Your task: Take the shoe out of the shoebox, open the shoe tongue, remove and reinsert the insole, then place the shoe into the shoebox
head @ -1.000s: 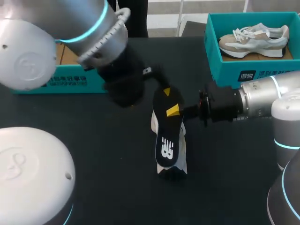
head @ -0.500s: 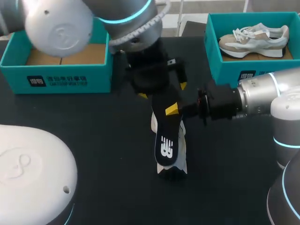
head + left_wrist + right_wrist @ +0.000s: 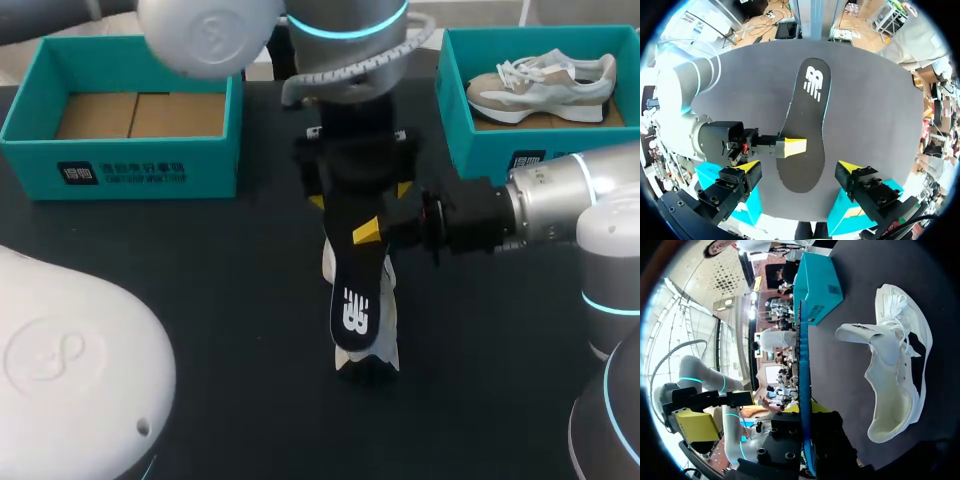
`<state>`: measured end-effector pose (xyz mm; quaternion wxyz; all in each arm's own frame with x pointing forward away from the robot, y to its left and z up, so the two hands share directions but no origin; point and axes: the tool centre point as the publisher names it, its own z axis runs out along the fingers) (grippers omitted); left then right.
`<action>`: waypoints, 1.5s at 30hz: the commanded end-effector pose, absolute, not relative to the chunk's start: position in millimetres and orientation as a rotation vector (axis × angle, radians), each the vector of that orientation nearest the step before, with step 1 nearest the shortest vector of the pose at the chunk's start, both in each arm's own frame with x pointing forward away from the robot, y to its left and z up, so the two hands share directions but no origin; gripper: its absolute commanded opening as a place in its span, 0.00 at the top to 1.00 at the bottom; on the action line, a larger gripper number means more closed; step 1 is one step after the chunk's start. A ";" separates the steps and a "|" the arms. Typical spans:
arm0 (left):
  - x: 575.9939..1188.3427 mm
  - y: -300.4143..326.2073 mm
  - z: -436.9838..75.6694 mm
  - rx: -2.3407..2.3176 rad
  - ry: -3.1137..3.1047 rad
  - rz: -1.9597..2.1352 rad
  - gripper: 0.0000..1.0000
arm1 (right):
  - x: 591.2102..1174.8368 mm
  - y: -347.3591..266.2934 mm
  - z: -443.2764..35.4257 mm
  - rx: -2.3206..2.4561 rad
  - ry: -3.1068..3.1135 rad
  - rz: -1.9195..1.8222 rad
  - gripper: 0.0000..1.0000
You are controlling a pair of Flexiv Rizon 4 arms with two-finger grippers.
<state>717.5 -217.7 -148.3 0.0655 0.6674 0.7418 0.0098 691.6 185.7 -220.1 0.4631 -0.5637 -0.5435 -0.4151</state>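
Since insole [image 3: 805,120], clamped mid-edge in right gripper [image 3: 372,232] above the shoe [image 3: 895,385], looks thin and floppy (light foam, probably), left gripper [image 3: 799,167], jaws apart, should pinch its free end.

Light: bright and even, falling from above onto the black table [image 3: 200,300].
Glare: soft sheen on the left arm [image 3: 80,370]; highlights on the right arm [image 3: 550,205].
Shadows: faint on the table; light inside the shoe [image 3: 900,385].
Insole [image 3: 358,290]: matte, no glare.
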 end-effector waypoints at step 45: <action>700.3 -116.8 -166.7 1.217 1.310 -1.173 0.00 | 686.4 175.0 -215.4 -1.436 -1.323 -1.013 1.00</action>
